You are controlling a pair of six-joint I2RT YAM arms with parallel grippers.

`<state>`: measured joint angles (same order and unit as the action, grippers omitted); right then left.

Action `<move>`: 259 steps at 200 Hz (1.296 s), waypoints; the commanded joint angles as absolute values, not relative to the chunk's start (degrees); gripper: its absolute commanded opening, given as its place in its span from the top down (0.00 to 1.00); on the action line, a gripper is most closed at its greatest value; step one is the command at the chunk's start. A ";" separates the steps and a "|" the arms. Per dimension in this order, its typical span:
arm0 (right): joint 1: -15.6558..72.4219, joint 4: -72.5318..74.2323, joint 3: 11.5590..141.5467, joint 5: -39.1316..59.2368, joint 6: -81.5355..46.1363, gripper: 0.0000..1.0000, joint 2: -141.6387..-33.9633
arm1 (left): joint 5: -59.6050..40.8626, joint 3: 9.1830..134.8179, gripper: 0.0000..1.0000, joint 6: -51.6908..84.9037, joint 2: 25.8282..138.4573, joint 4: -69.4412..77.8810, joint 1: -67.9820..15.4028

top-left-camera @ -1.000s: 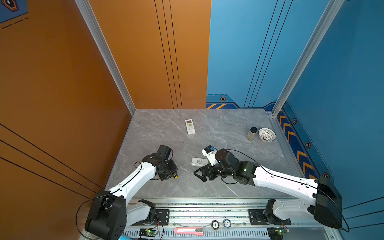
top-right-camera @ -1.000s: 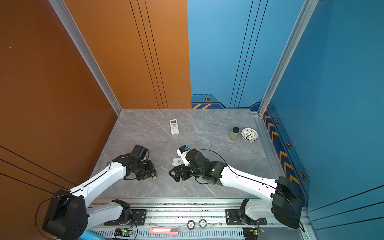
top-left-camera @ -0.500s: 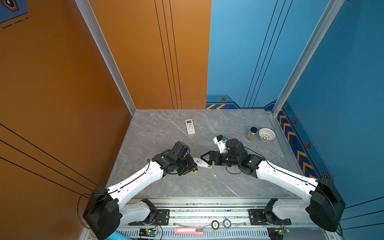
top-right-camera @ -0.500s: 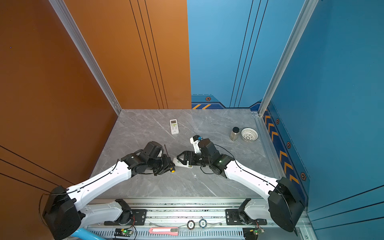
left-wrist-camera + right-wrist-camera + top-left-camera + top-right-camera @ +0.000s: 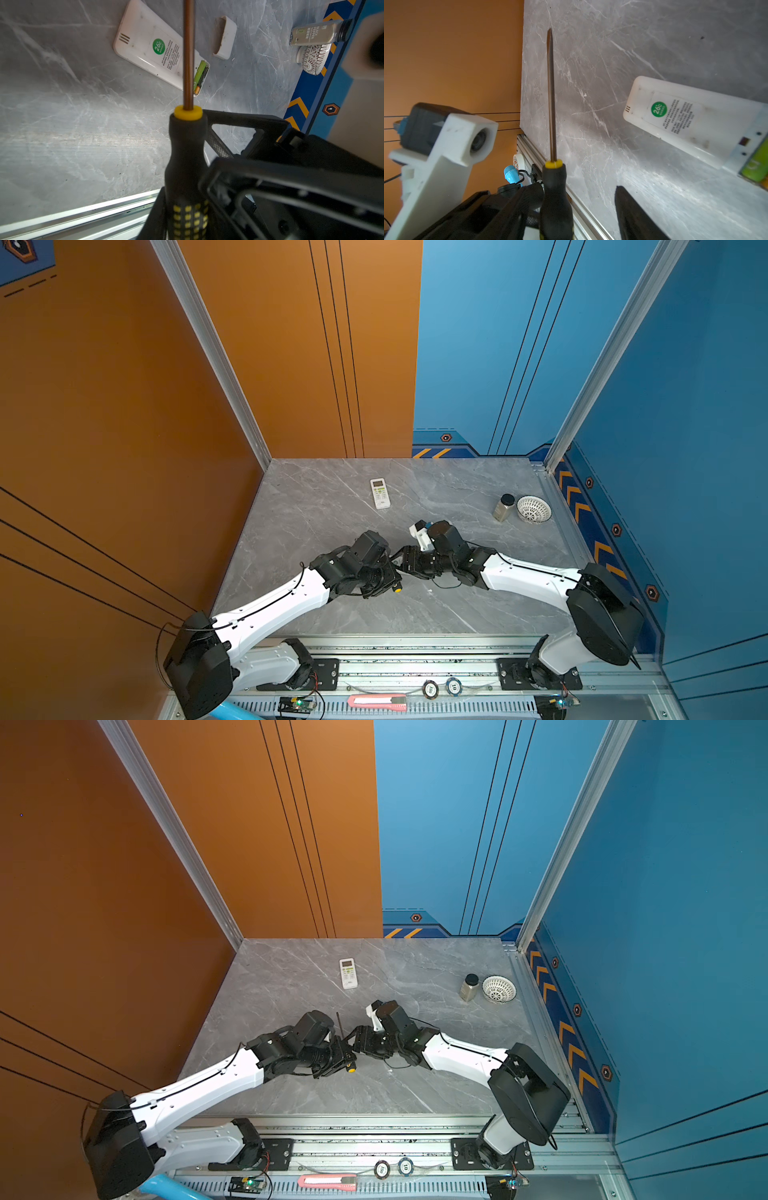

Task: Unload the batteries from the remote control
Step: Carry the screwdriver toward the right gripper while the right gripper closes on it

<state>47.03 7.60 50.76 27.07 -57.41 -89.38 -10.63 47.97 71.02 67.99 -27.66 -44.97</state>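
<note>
The left gripper (image 5: 382,578) clamps the black-and-yellow rubber-handled screwdriver (image 5: 187,158); beyond its fingertips the white plastic remote control (image 5: 153,49) lies back-up, bay open, the slim lime-green and gold-ended black cylindrical batteries (image 5: 200,76) seated inside. The right gripper (image 5: 578,193) straddles that handle, jaws apart. Those batteries look light, rigid, slick: lever one end up, then pinch mid-body. Only the left wrist view shows the black one; both top views hide this remote.
</note>
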 commanded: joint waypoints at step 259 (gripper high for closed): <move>41.17 0.16 47.73 41.35 -55.88 1.00 -79.22 | -3.27 43.03 0.08 70.67 46.09 -25.36 -36.43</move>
